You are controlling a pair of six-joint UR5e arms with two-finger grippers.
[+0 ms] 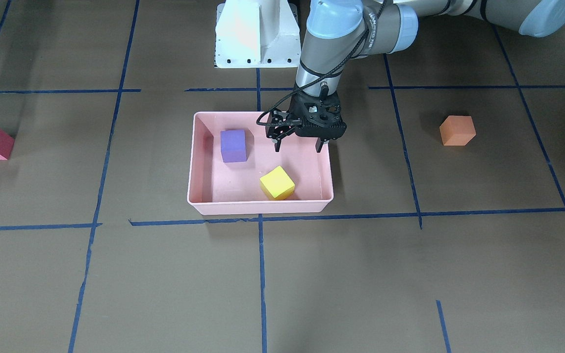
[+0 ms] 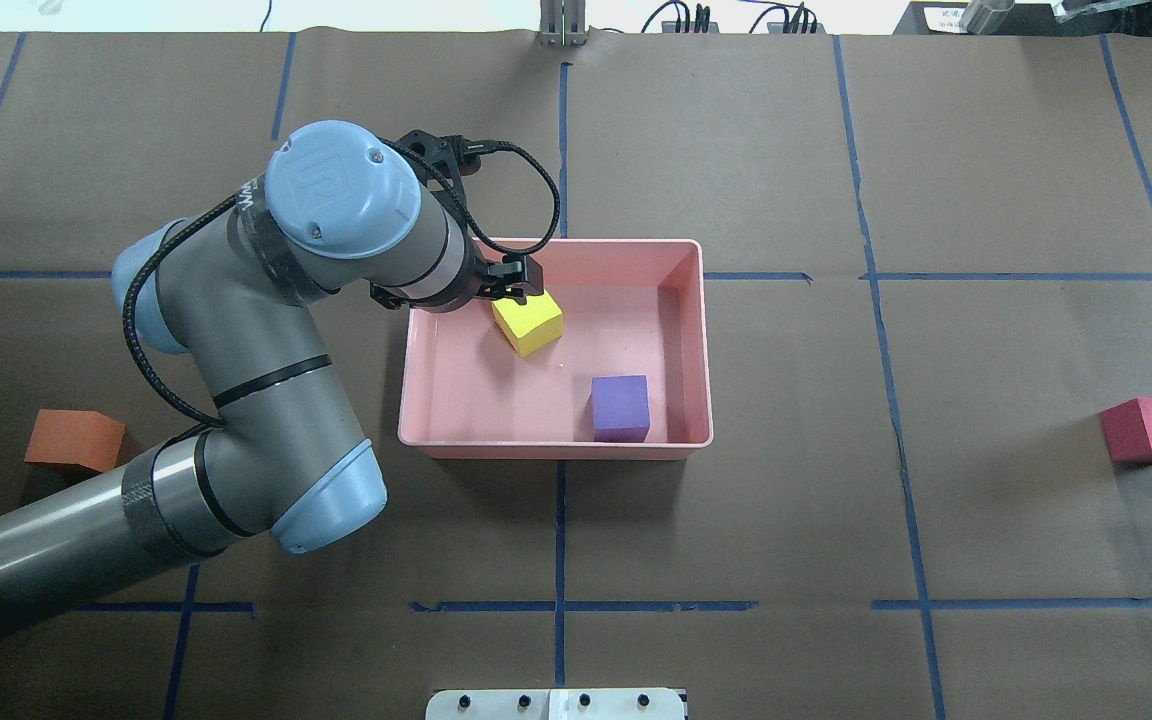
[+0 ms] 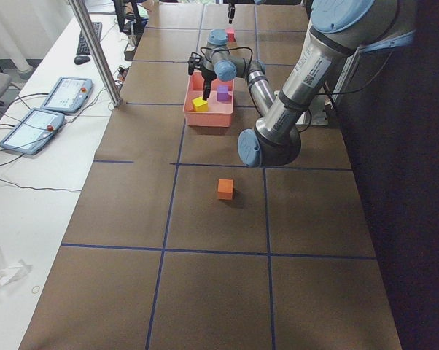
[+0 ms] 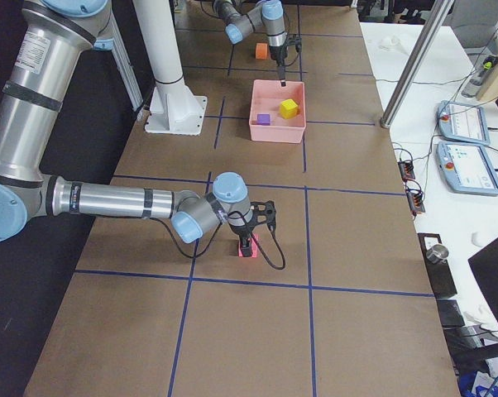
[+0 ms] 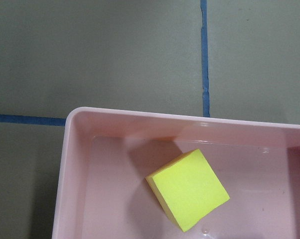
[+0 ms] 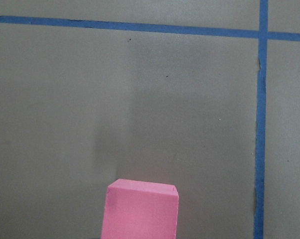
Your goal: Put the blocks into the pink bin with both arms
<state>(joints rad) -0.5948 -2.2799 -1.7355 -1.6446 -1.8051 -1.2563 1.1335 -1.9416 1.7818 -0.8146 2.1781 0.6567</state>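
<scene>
The pink bin (image 1: 263,208) holds the purple block (image 1: 233,145) and the yellow block (image 1: 277,183), which lies tilted in the left wrist view (image 5: 188,188). My left gripper (image 1: 298,146) hangs open and empty just above the bin, beside the yellow block (image 2: 528,320). The orange block (image 1: 457,130) sits on the table on my left side (image 2: 74,440). The red-pink block (image 2: 1151,429) sits far on my right. My right gripper (image 4: 249,236) is low at this block (image 6: 141,209); I cannot tell whether it is open or shut.
The white pedestal (image 1: 255,34) stands behind the bin. Blue tape lines (image 1: 261,274) cross the brown table. The left arm's elbow (image 2: 236,400) hangs over the table near the orange block. Tablets and cables (image 3: 41,120) lie beyond the far edge.
</scene>
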